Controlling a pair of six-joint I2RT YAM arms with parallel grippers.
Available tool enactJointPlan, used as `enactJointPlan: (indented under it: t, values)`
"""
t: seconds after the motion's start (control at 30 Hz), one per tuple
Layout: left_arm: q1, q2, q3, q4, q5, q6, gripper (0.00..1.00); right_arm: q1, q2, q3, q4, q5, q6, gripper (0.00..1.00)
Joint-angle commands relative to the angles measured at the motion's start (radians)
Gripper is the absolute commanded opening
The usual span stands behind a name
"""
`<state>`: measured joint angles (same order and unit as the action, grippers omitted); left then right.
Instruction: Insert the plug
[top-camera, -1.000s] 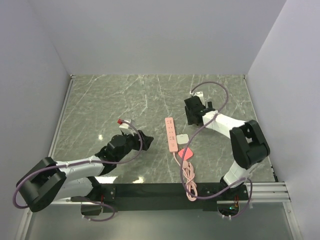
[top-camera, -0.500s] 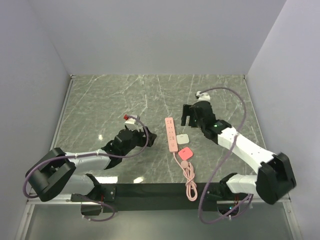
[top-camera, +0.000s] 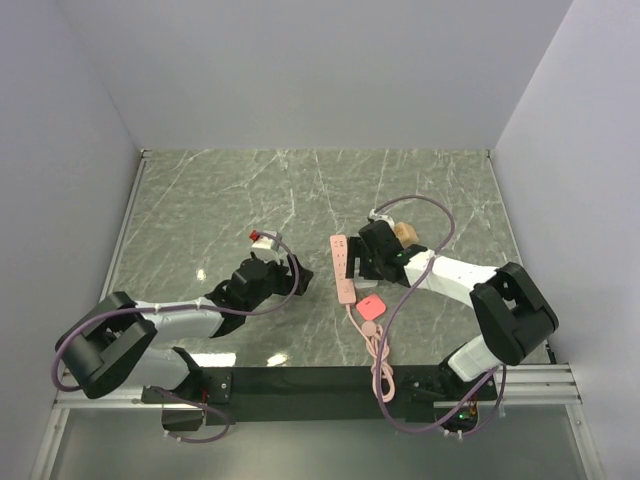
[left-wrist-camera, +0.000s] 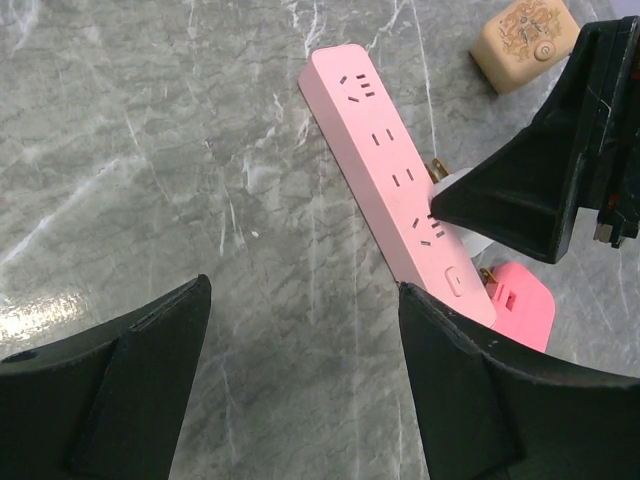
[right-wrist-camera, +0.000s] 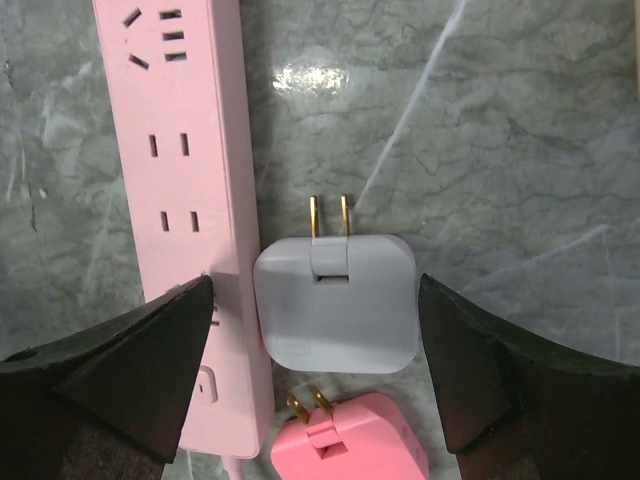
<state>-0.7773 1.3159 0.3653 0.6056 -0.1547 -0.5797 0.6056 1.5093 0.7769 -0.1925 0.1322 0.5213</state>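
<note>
The plug (right-wrist-camera: 352, 440), a coral-pink flat square with brass prongs, lies on the marble just right of the power strip's cord end; it also shows in the top view (top-camera: 371, 307) and the left wrist view (left-wrist-camera: 526, 310). The pale-pink power strip (top-camera: 343, 268) (right-wrist-camera: 185, 190) (left-wrist-camera: 395, 180) lies flat. My right gripper (right-wrist-camera: 315, 292) (top-camera: 363, 262) is open, its fingers on either side of a grey-white square plug (right-wrist-camera: 335, 300) that lies directly above the coral one. My left gripper (left-wrist-camera: 305, 385) (top-camera: 296, 276) is open and empty, low over the marble left of the strip.
A tan cube (top-camera: 405, 232) (left-wrist-camera: 522, 40) sits behind the right gripper. The strip's pink cord (top-camera: 379, 355) coils toward the near edge. Purple cables loop over both arms. Walls close in the table on the left, back and right.
My right arm has folded back and brought its gripper down beside the strip, over the grey-white plug. My left gripper has edged slightly toward the strip.
</note>
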Motion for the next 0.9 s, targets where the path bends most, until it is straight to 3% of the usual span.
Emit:
enactJointPlan:
  t: [0.0,0.17,0.43,0.87]
  values:
    - [0.003,0.006,0.037,0.014,0.007,0.014,0.81,0.010,0.022,-0.011,0.019,0.023,0.031,0.89]
    - [0.003,0.026,0.047,0.019,0.020,0.014,0.81,0.013,-0.012,-0.034,-0.001,0.075,0.039,0.89]
    - [0.003,0.082,0.061,0.049,0.056,0.006,0.81,0.011,-0.219,-0.116,-0.056,0.152,0.054,0.90]
    - [0.003,0.054,0.046,0.033,0.032,0.011,0.81,0.088,-0.014,-0.059,-0.002,0.101,0.049,0.91]
